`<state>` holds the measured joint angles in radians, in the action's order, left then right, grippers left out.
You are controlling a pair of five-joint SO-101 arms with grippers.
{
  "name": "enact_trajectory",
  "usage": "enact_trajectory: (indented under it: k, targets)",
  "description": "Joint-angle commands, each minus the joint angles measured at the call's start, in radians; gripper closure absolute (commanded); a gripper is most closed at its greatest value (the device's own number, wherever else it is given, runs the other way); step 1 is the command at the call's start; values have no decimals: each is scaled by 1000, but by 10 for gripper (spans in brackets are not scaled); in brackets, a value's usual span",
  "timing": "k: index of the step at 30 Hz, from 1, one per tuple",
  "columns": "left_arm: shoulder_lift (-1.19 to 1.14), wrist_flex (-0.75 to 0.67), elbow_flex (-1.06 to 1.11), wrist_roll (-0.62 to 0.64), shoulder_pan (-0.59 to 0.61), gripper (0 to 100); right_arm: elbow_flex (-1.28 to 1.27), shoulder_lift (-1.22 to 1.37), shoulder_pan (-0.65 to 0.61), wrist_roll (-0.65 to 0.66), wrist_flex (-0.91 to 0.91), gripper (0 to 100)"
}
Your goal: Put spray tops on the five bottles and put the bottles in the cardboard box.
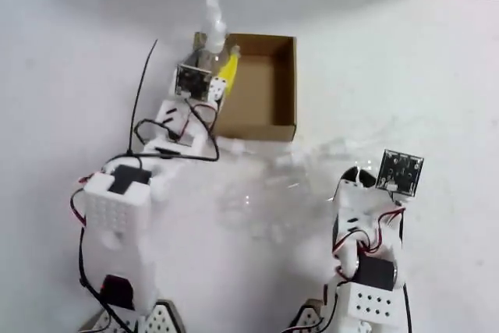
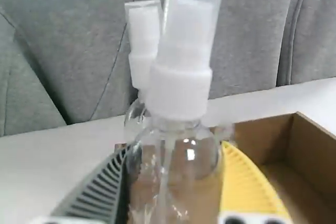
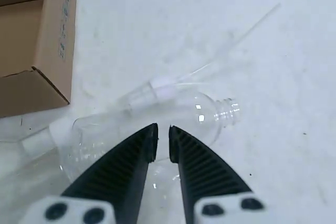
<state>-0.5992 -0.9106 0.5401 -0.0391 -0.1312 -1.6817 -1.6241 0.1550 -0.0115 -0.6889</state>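
My left gripper (image 1: 214, 60) is shut on a clear bottle (image 2: 176, 156) with a white spray top (image 2: 181, 61), held upright between the grey and yellow fingers over the far left corner of the cardboard box (image 1: 261, 126). A second capped bottle (image 2: 142, 40) stands just behind it. My right gripper (image 3: 161, 141) hovers with its black fingers nearly together and nothing between them, above an uncapped clear bottle (image 3: 157, 124) lying on the table. A loose spray top (image 3: 157, 88) with a long dip tube lies beside that bottle's far side.
More clear bottles (image 1: 257, 189) lie scattered on the white table between the two arms, in front of the box. The box's corner (image 3: 50, 51) is close by in the right wrist view. A grey sofa (image 2: 63, 35) runs behind the table's far edge.
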Motion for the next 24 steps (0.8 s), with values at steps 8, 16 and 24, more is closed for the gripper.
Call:
enact_trajectory:
  k: [8,16,24]
  targets:
    - [4,-34,3,0,19,977,-14,-7,4,9,-10,982]
    - [4,-34,23,-3,19,958,-14,-7,4,9,-10,982]
    - [7,64,18,3,22,771,-14,-7,4,9,-10,982]
